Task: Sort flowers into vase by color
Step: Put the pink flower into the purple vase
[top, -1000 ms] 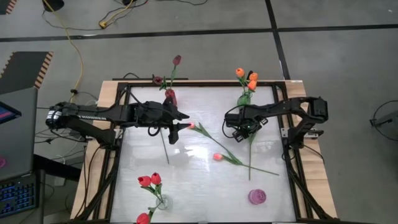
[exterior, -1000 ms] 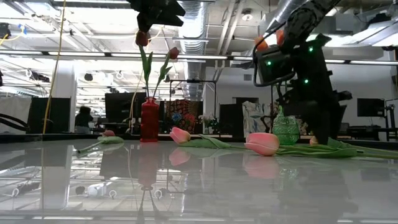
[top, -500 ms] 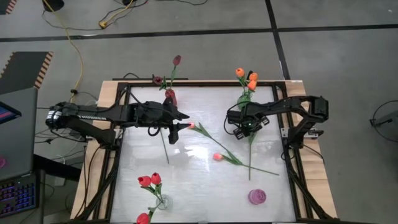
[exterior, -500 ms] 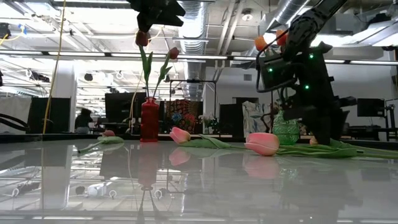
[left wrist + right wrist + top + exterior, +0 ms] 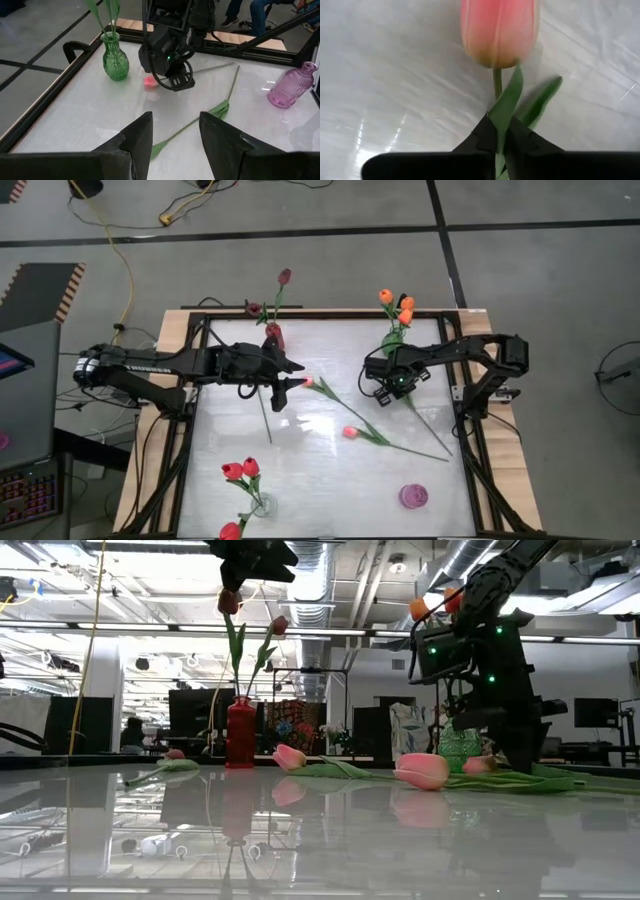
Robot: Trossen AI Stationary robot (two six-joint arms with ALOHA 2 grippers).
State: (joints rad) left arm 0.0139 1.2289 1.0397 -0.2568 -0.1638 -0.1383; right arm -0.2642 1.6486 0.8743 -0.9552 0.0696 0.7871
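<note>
In the high view my right gripper (image 5: 390, 388) stands low over the table near the green vase (image 5: 392, 338) of orange flowers. It is shut on a pink tulip (image 5: 500, 32). Two more pink tulips (image 5: 308, 381) (image 5: 350, 432) lie flat on the white table. My left gripper (image 5: 292, 383) hangs open and empty beside the red vase (image 5: 273, 335), which holds maroon flowers. A clear vase (image 5: 258, 505) holds red flowers. The purple vase (image 5: 414, 496) has none in it. My right gripper pinches the pink tulip's stem, together with a leaf (image 5: 506, 107), a short way below the head. The fingers come from above and lie across the stem. The head (image 5: 478, 765) sits low at table height. The long stem (image 5: 430, 430) trails over the table toward the right edge.
The table has a dark frame (image 5: 465, 450) around it. Another thin stem (image 5: 265, 418) lies by my left arm. The four vases stand near the far and near edges. The two loose tulips' stems cross the middle.
My right gripper has shut on the pink tulip's stem. The stem's free end has swung across the table toward the right edge, while the head has stayed under the gripper.
</note>
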